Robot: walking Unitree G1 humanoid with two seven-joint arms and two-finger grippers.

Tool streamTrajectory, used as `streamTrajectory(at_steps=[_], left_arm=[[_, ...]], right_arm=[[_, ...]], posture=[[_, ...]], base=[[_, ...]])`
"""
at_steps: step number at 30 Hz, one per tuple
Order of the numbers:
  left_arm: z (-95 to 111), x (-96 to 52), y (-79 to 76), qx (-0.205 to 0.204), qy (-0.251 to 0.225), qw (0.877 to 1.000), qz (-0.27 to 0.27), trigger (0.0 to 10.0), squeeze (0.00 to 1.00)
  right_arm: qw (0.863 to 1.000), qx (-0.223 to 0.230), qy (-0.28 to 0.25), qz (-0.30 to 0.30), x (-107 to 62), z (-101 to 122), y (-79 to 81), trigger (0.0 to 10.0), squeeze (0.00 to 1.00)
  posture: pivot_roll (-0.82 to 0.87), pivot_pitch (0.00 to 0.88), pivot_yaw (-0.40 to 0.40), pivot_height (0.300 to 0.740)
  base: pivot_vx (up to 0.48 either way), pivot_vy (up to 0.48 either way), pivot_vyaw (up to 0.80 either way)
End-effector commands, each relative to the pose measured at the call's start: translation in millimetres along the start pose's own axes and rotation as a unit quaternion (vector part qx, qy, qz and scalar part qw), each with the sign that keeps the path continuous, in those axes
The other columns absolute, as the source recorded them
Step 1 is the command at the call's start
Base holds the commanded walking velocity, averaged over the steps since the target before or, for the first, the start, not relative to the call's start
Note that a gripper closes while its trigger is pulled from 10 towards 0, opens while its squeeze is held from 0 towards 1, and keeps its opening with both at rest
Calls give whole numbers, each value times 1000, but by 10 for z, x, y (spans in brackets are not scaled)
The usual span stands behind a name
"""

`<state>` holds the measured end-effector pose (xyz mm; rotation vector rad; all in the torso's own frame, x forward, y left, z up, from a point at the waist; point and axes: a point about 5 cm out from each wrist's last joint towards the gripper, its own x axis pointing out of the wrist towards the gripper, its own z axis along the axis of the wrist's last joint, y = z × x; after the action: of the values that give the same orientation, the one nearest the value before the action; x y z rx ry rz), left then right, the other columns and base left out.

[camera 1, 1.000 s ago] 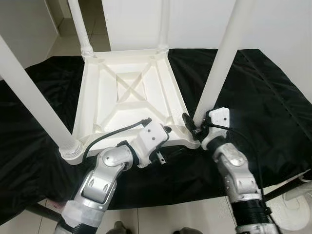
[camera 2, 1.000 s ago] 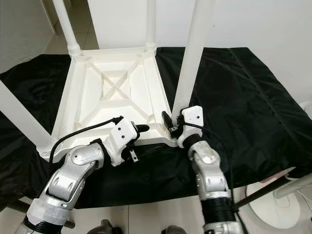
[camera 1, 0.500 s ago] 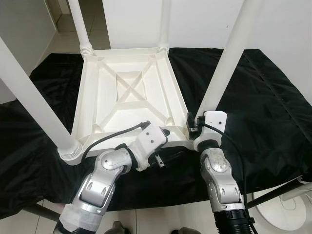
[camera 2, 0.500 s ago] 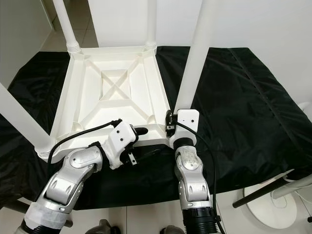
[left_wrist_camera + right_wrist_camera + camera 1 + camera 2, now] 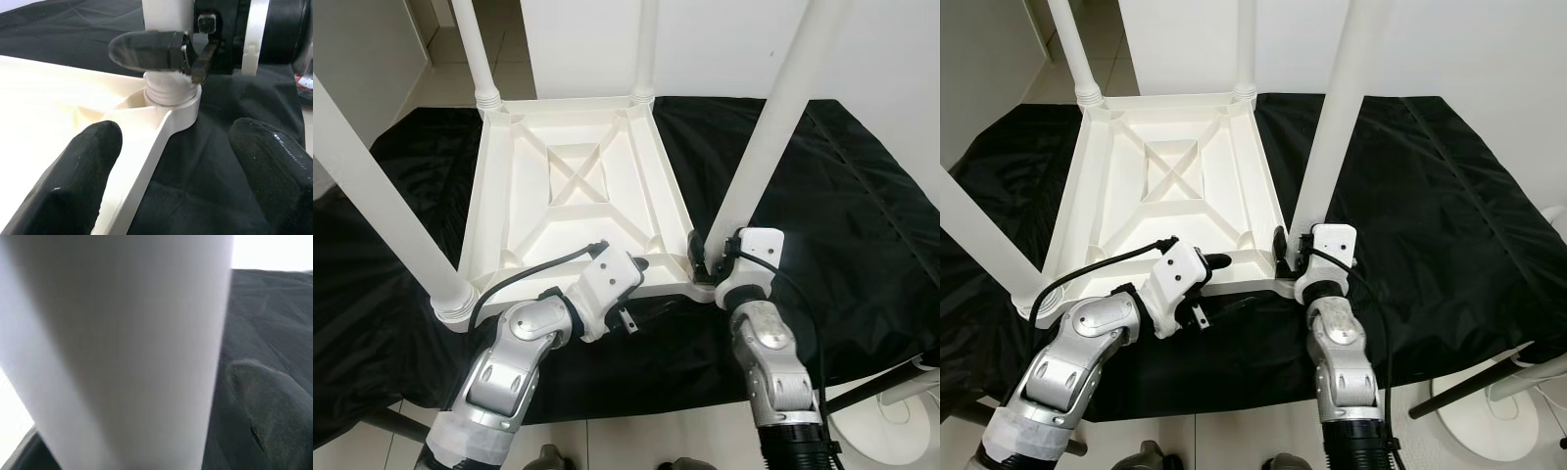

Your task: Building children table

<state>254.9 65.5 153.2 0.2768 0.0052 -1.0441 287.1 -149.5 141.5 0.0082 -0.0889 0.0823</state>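
the upturned white table (image 5: 573, 191) lies on a black sheet (image 5: 842, 196). right hand (image 5: 708, 257) is open around the near-right leg (image 5: 759, 147) at its base; left hand (image 5: 171, 171) straddles the table's edge, fingers wide.

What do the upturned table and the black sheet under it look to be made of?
The table looks like moulded white plastic, smooth and slightly glossy: ribbed underside with an X brace, threaded collars at the legs. The black sheet looks like thin synthetic fabric or film, judging by its sheen and sharp creases; which one is unclear.
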Motion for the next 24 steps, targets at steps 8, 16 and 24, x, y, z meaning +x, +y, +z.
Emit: streamTrajectory(at_steps=[8,16,24], left_arm=[[-10,-62,52,4,3,999,38,10000,0],[4,-63,69,8,1,999,38,10000,0],[28,-45,79,12,-3,999,34,10000,0]], right_arm=[[988,-21,14,154,48,35,-128,10000,0],[956,-53,19,287,79,-59,-116,10000,0],[929,-100,62,352,233,-145,-240,0,0]], posture=[[-83,0,6,740],[-78,0,12,740],[-74,0,17,740]], base=[[0,0,0],[0,0,0],[0,0,0]])
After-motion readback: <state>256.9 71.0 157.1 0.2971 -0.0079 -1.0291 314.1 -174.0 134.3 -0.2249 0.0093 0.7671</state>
